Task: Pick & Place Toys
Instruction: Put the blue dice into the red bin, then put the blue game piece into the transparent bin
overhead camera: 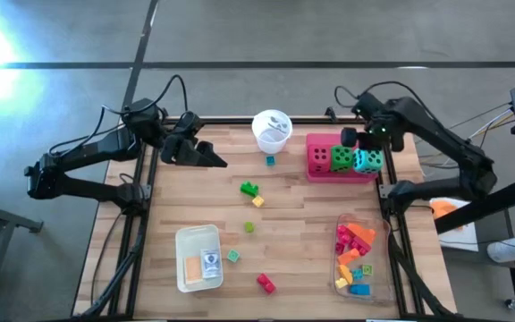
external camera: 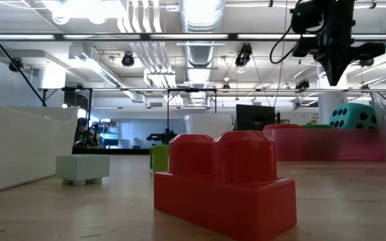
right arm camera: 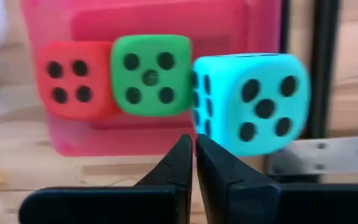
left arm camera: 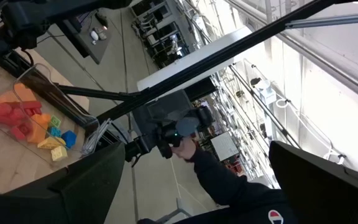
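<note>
Tabletop's far right edge: right gripper point(right arm camera: 194, 163), jaws closed empty, above pink tray point(overhead camera: 320, 173).

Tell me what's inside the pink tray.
The pink plastic tray holds three dotted dice in a row: red, green, teal. The tray floor beneath them is covered.

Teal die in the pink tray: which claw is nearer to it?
Right. The right claw hangs shut just above the teal die, at the table's back right; the left claw sits far across the table, past the white cup.
</note>
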Controlling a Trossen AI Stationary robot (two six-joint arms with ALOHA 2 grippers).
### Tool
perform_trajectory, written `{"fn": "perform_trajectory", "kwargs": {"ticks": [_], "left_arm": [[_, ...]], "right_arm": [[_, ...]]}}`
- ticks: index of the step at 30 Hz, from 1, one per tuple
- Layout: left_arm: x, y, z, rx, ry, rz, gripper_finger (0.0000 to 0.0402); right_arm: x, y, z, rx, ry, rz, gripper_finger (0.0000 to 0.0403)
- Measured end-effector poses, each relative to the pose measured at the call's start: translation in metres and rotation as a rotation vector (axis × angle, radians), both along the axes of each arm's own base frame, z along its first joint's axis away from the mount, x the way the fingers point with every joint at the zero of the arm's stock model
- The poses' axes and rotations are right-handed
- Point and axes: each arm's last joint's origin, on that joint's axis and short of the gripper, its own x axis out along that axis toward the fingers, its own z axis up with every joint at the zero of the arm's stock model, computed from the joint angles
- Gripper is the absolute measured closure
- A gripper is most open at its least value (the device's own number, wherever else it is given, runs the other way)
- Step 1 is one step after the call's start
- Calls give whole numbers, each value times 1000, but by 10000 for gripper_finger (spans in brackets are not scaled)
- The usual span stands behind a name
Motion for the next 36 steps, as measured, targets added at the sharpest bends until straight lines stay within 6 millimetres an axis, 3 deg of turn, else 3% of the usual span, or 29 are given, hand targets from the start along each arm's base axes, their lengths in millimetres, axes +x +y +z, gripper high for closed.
{"fn": "perform_trajectory", "kwargs": {"ticks": [8,16,28,32,36], "left_arm": [[0,0,0,-15,8,-1,3],[0,0,0,-21,11,-2,3],[0,0,0,-41,21,-3,3],[0,0,0,-41,21,-3,3],[0,0,0,-41,21,-3,3]], "right_arm": [[-13,12,-24,13,15,-42,395],[-27,25,-34,-10,20,-96,395],[-17,15,-68,33,50,-69,395],[-17,15,-69,34,51,-53,395],[-17,17,-51,-10,-19,6,395]]}}
